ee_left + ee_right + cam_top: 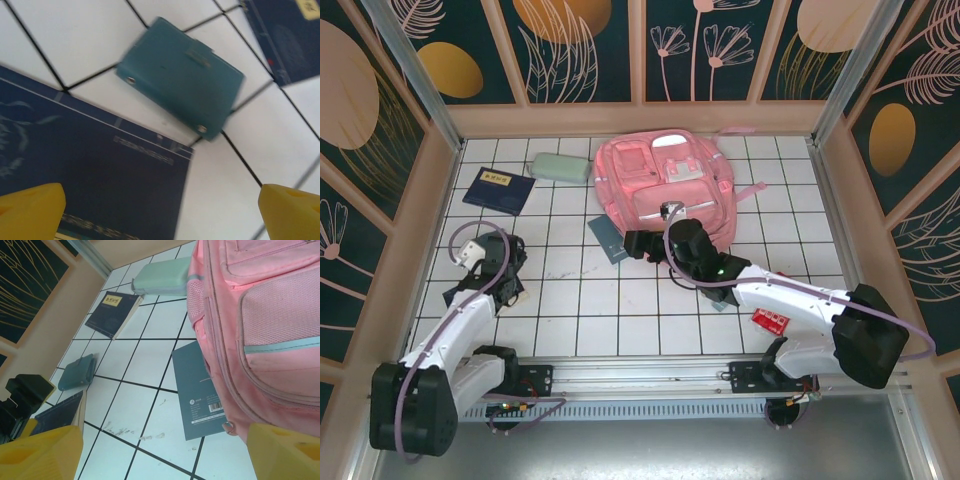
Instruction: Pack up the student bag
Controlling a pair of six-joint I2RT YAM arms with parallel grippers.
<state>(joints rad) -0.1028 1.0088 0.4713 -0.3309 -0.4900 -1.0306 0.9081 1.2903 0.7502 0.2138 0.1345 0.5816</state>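
We count one student bag (660,185), pink, lying at the far centre of the table (610,315). There is one mint pencil case (558,166) to its left, two navy books, a far book (498,188) and a near book (90,165), one slate booklet (197,390) and one teal wallet (180,75). The left arm bends down over the near book, with the left gripper (162,212) spread wide and empty. The right arm reaches to the bag's near left corner, with the right gripper (162,455) wide and holding nothing.

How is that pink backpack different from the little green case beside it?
The pink backpack is far bigger than the mint-green pencil case. The backpack has zip pockets, mesh and a pale stripe; the pencil case is plain. Both lie side by side at the far end of the tiled table.
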